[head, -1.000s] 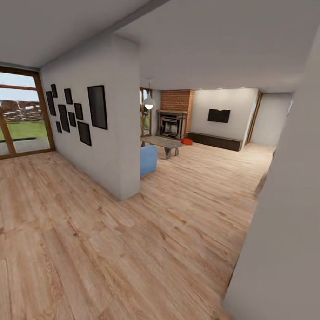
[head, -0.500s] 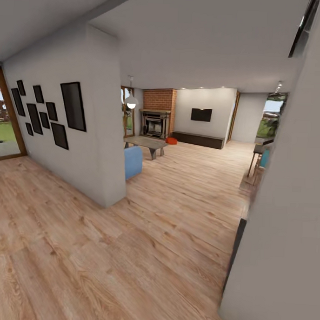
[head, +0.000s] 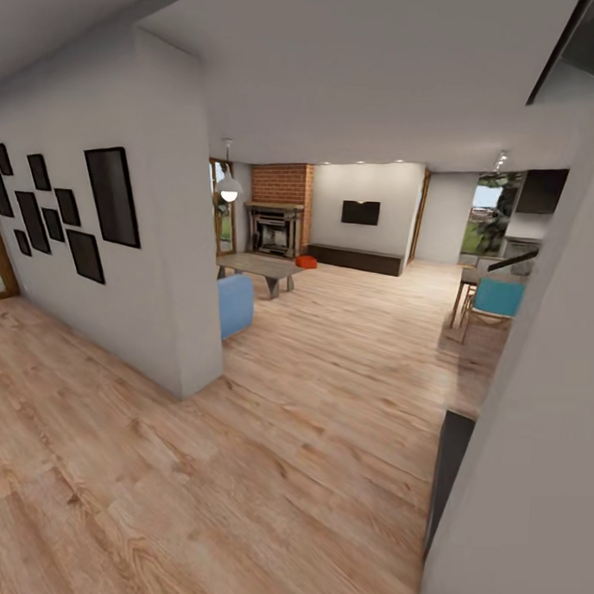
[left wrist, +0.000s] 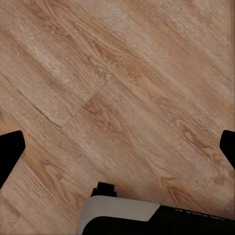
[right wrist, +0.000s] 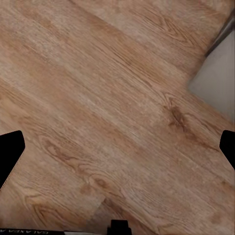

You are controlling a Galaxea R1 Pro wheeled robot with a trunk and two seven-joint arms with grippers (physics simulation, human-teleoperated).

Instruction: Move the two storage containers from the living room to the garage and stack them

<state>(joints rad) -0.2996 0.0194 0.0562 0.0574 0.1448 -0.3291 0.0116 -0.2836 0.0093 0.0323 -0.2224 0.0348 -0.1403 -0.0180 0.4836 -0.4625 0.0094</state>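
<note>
Both my pincers hang over bare plank floor (head: 325,436), my left gripper (left wrist: 117,147) and my right gripper (right wrist: 117,147) spread wide, holding nothing. Ahead a white partition wall (head: 151,265) carries dark frames. Beyond lie a blue sofa (head: 233,305) and low table (head: 259,266). Farthest, an orange-red storage container (head: 306,262) sits on the living room floor beside the brick fireplace (head: 279,218).

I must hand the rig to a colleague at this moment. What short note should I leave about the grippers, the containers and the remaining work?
Left gripper: open, empty, above the wood floor.
Right gripper: open, empty, above the same floor.
Containers: a small orange-red thing, probably a storage container, lies on the floor near the brick fireplace, beside the low dark cabinet. I cannot tell whether both are there.
Done: nothing carried yet.
Left: drive into the living room, pick up both, take them to the garage, stack them.
</note>
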